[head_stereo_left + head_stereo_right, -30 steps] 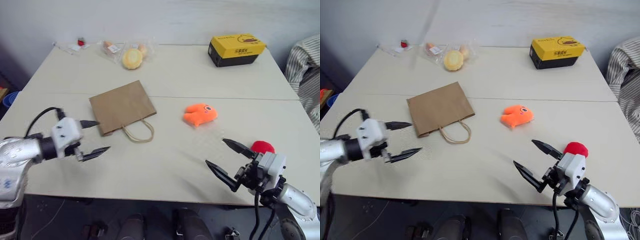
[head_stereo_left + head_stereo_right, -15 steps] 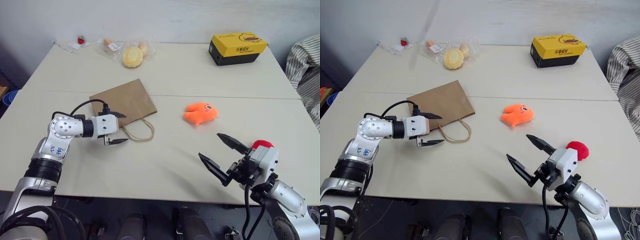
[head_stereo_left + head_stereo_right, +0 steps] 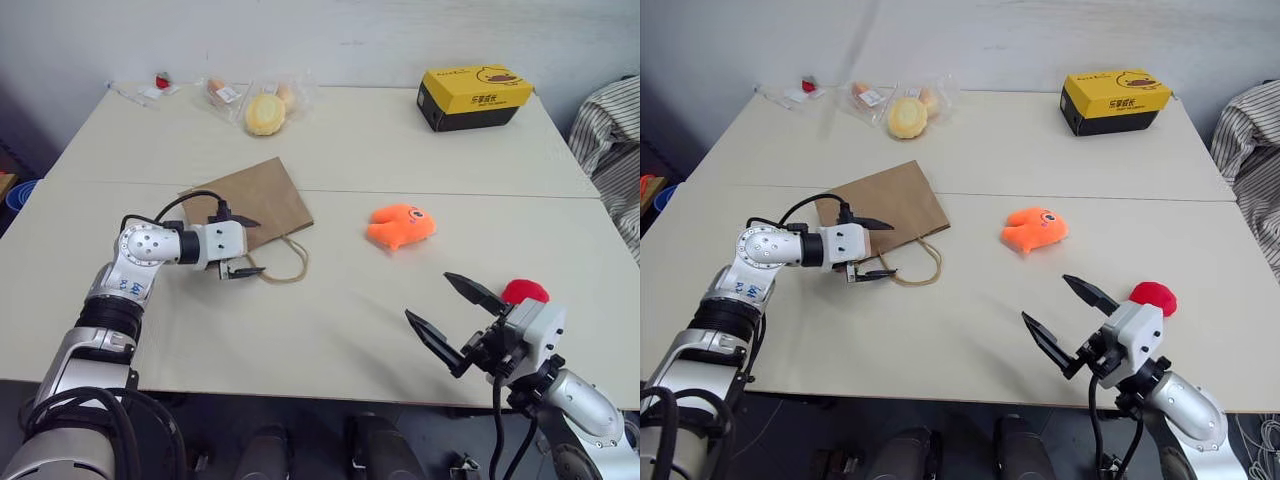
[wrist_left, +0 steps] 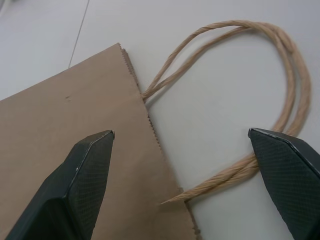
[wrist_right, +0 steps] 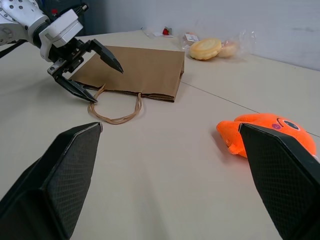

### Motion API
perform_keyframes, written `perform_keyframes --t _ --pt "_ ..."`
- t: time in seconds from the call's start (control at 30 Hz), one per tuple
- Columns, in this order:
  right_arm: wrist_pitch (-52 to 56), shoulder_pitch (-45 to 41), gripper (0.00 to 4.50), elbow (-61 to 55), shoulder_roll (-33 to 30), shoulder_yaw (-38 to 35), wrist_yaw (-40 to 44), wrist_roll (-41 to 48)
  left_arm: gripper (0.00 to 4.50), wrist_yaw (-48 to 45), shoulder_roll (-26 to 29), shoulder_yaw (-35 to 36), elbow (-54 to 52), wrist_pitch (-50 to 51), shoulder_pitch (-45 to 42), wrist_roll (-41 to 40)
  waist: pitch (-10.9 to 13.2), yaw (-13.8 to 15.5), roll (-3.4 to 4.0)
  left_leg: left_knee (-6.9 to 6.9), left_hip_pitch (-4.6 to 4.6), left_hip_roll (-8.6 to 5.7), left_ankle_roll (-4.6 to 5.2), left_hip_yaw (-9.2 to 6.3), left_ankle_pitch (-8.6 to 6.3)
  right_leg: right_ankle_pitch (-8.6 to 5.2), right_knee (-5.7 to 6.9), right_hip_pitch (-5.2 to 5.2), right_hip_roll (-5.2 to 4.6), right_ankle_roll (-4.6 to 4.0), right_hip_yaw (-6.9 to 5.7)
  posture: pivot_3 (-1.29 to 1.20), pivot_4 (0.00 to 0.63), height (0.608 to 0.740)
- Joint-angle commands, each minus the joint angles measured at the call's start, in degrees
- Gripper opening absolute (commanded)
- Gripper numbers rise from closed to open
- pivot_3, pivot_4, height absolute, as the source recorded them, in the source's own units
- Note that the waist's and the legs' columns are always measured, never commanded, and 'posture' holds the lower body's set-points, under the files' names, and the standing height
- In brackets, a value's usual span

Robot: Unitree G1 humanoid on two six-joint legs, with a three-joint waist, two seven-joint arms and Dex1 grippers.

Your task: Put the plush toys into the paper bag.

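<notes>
Flat paper bag at centre left of a pale table, both toys right of it

The table (image 3: pixel 400 150) has bare room along its near edge. The brown kraft paper bag (image 3: pixel 262 195) lies flat, twisted cord handles toward the viewer; the left gripper (image 3: pixel 243 247) spreads wide and empty over its mouth edge, whose serrated cut shows in the wrist view. The orange plush (image 3: pixel 401 226) sits mid-right, the red plush (image 3: pixel 524 291) lower right, behind the right gripper (image 3: pixel 456 318), wide apart, empty

Brown paper bag (image 3: pixel 248 200), orange plush toy (image 3: pixel 401 226), perhaps red toy (image 3: pixel 524 291)
</notes>
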Motion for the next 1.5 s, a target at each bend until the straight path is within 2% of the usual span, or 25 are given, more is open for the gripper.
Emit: perform_keyframes --t 0.03,0.23,0.53,0.83,1.13,1.5 --pt "-0.3 -0.3 4.47 -3.0 -0.5 -1.0 -0.3 0.3 4.50 -2.2 0.1 1.5 -1.7 -0.3 -0.2 -3.2 0.0 0.1 0.00 0.00 0.00 0.00 -0.01 0.00 0.00 0.00 0.00 0.00 0.00 0.00 0.00 0.00 0.150 0.740" --pt "0.0 -0.6 4.47 -3.2 -0.4 -0.8 -0.7 0.0 4.50 -4.5 -0.2 2.3 -2.9 0.5 0.0 -5.9 0.0 0.1 -0.01 0.01 -0.01 0.00 -0.02 -0.01 0.01 0.00 0.01 0.00 -0.01 0.00 -0.01 0.00 0.150 0.740" --pt "1.0 -1.2 4.47 -3.4 -0.7 -1.3 -1.0 0.5 4.50 -3.7 -0.3 1.1 -2.1 -0.8 0.3 -4.0 0.0 0.1 -0.01 0.01 -0.01 0.00 -0.02 -0.01 0.01 0.00 0.03 0.00 0.00 0.00 -0.01 0.00 0.150 0.740" --pt "1.6 -1.3 4.47 -3.8 -1.0 -1.4 -1.3 0.4 4.50 -9.0 -1.1 3.4 -6.1 3.4 2.5 -11.0 0.0 0.1 -0.01 0.02 -0.01 0.00 -0.03 -0.02 0.02 0.00 0.07 0.00 0.00 0.00 -0.01 0.00 0.150 0.740" --pt "2.5 -1.5 4.47 -4.2 -0.9 -1.5 -1.7 0.4 4.50 -2.6 -0.4 0.8 -1.6 -2.9 0.6 -1.8 0.0 0.1 -0.01 0.03 -0.01 0.00 -0.02 -0.01 0.01 0.00 0.07 0.00 0.00 0.00 -0.01 0.00 0.150 0.740" --pt "2.7 -1.1 4.47 -4.9 -0.8 -1.9 -2.5 0.4 4.50 -1.5 -1.0 1.8 0.8 -2.4 -0.5 -2.6 0.0 0.1 -0.01 0.04 -0.01 -0.01 -0.02 0.00 0.02 0.00 0.09 0.00 0.00 0.01 0.00 0.00 0.150 0.740"
